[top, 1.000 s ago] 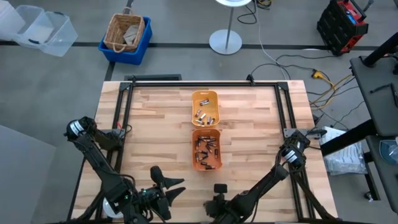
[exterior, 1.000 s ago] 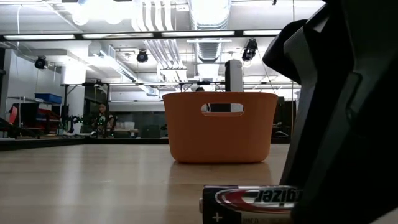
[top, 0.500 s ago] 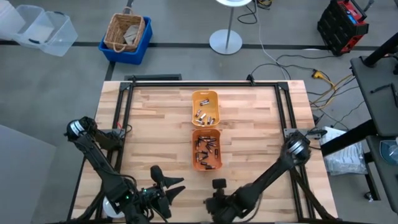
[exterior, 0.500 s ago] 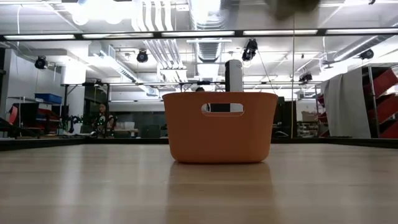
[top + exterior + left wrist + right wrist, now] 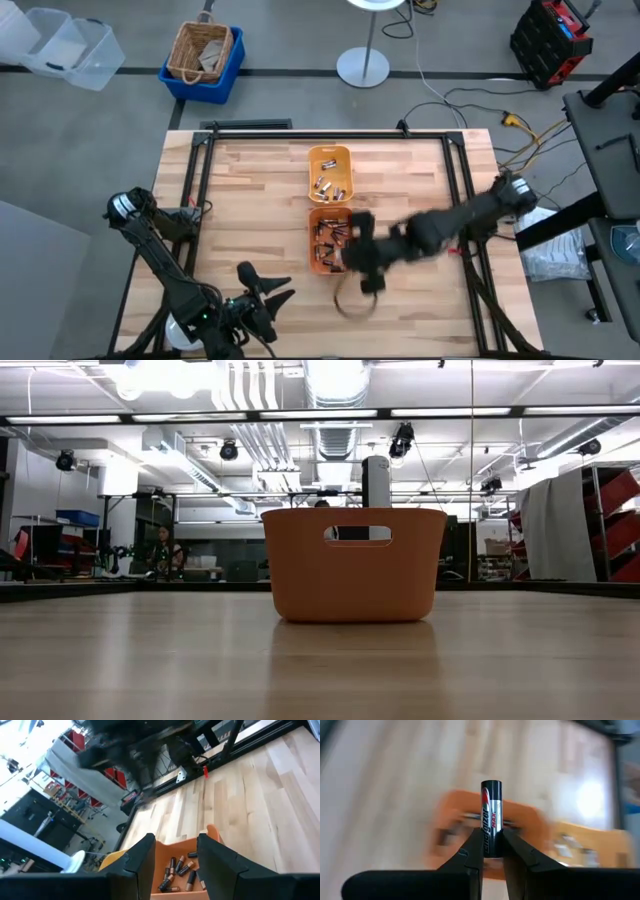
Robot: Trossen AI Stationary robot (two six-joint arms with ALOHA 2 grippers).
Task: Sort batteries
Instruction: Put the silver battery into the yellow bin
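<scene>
Two trays [image 5: 330, 210] on wooden table [image 5: 250, 200]

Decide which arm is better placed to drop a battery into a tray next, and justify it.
Right: the right gripper holds a silver-and-black cylindrical battery beside the orange plastic tray; the left gripper waits empty at the near edge.

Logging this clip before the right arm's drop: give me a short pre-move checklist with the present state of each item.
1. Battery held: ok, the right gripper is shut on it, battery sticking out past the fingertips.
2. Right gripper near the trays: ok, in the high view it is beside the near orange tray, on its right.
3. Gripper directly over a tray: cannot tell, the arm is motion-blurred.
4. Which tray suits this battery: cannot tell; the orange tray and the far yellow-orange tray both hold batteries.
5. Left gripper out of the way: ok, open at the table's near edge.
</scene>
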